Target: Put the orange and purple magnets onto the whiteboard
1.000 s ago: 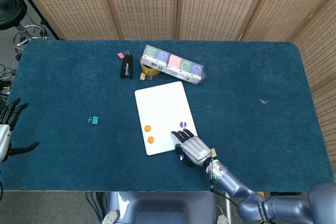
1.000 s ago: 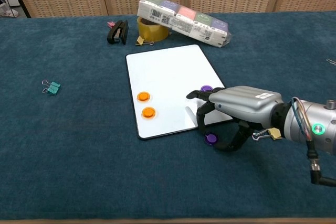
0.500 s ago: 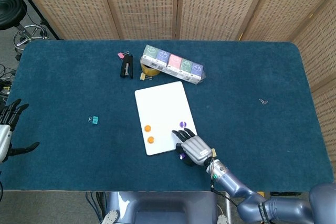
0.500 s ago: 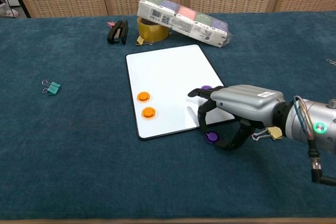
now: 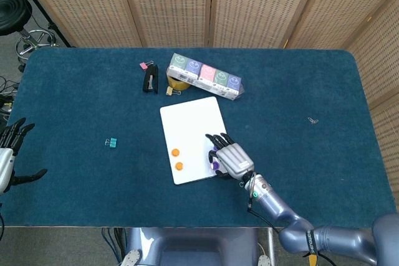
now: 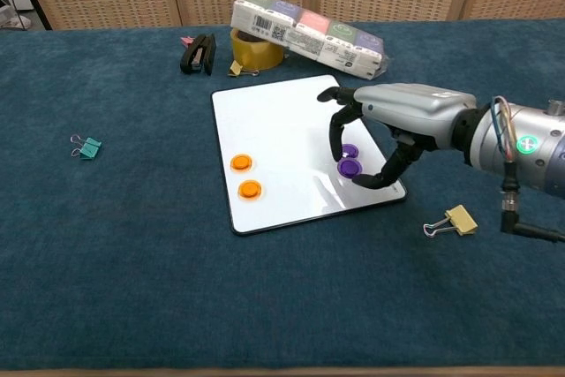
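Note:
The whiteboard (image 6: 274,121) (image 5: 187,123) lies flat mid-table. Two orange magnets (image 6: 241,162) (image 6: 251,189) sit on its left part; the head view shows them too (image 5: 176,152) (image 5: 179,166). One purple magnet (image 6: 350,151) rests on the board's right part. My right hand (image 6: 397,121) (image 5: 230,159) hovers over that corner and pinches a second purple magnet (image 6: 350,167) (image 5: 215,166) between thumb and fingertips, just above the board. My left hand (image 5: 9,147) hangs off the table's left edge, fingers spread, holding nothing.
A gold binder clip (image 6: 459,219) lies on the cloth right of the board. A teal clip (image 6: 86,147) is far left. At the back stand a black stapler (image 6: 199,53), a tape roll (image 6: 256,49) and a wrapped multipack (image 6: 309,33).
My right hand lifted the purple magnet from the cloth beside the board's near corner and carried it over the board. The gold binder clip it covered now shows. The left hand stayed still.

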